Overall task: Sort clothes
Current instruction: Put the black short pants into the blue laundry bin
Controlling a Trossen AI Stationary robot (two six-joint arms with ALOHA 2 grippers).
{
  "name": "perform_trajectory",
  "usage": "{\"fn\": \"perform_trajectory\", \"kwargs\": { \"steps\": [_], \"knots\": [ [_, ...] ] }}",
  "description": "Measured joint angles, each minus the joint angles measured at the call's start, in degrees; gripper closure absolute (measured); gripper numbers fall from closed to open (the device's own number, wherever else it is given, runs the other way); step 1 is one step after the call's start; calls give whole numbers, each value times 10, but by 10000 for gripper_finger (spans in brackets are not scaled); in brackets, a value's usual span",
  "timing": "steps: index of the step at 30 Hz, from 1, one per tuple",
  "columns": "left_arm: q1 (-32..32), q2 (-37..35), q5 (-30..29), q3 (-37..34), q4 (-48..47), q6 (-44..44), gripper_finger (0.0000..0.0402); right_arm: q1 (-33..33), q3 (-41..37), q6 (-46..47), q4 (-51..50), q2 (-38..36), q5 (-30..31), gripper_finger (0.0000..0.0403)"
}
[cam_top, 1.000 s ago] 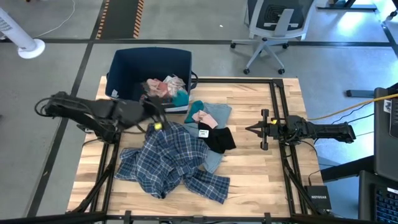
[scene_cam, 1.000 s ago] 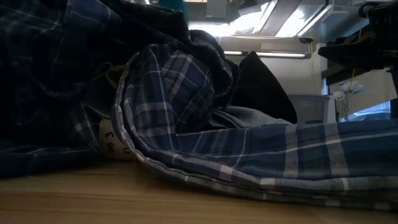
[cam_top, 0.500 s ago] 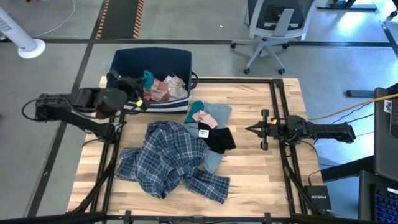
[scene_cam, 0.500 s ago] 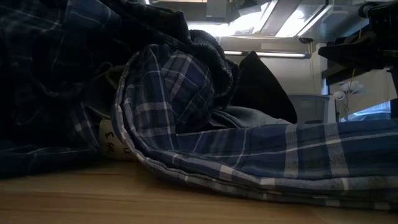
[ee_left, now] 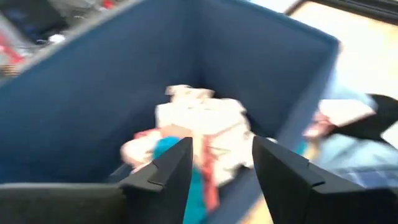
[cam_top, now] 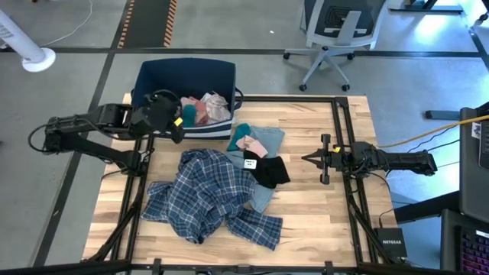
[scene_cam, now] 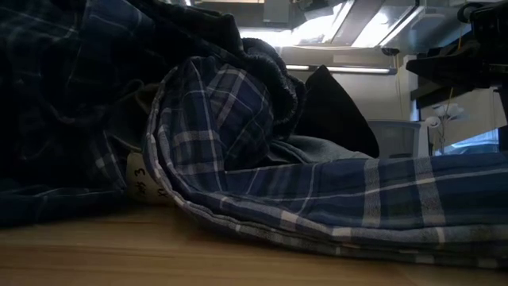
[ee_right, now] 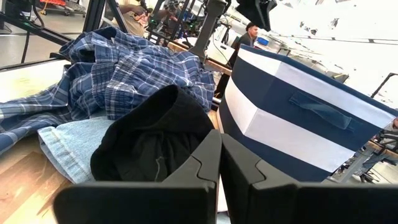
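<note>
While most of the clothes lie loose on the surface (cam_top: 321, 221), a few sit in the bin (cam_top: 153, 80): a white shirt (ee_left: 205, 127), pink pieces (cam_top: 192, 112) and a teal piece (ee_left: 168, 152) bunched against its near wall. On the surface, the plaid shirt (cam_top: 210, 197) spreads wide over the front middle (in the low view it fills nearly everything, with a small numbered tag showing at a fold). Just beyond it, toward the bin, a black item (cam_top: 269, 170) lies on a grey-blue garment (cam_top: 260, 195), with a white label at its edge. Another teal piece (cam_top: 241, 134) and a pink piece (cam_top: 248, 143) rest beside a pale blue one (cam_top: 269, 137), near the bin's striped front.

Over the bin's near left part hangs the left end effector (ee_left: 221, 165), its two dark fingers (ee_left: 168, 168) spread apart with nothing between them; the teal piece and the white shirt lie directly below, clear of the fingers. Its arm reaches in from the surface's left edge.

At the right side of the surface waits the right end effector (ee_right: 221, 155), fingers pressed together and holding nothing, pointed toward the black item and well apart from it. From its wrist view the bin's blue and white stripes stand behind the black item, and people show far off in the room.

An office chair (cam_top: 336, 30) stands on the floor beyond the surface.
</note>
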Motion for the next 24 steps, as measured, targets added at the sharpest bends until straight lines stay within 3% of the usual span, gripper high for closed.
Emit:
{"fn": "perform_trajectory", "kwargs": {
  "steps": [6,10,17,24],
  "knots": [
    [-39,-13,-12,-54,88,24,227,0,0,0,0,0,0,386],
    [-70,-29,-16,-103,246,87,232,0,0,0,0,0,0,386],
    [-134,-22,92,-181,553,255,233,0,0,0,0,0,0,386],
    [-159,6,115,-275,666,316,233,0,0,0,0,0,0,386]
  ]
}}
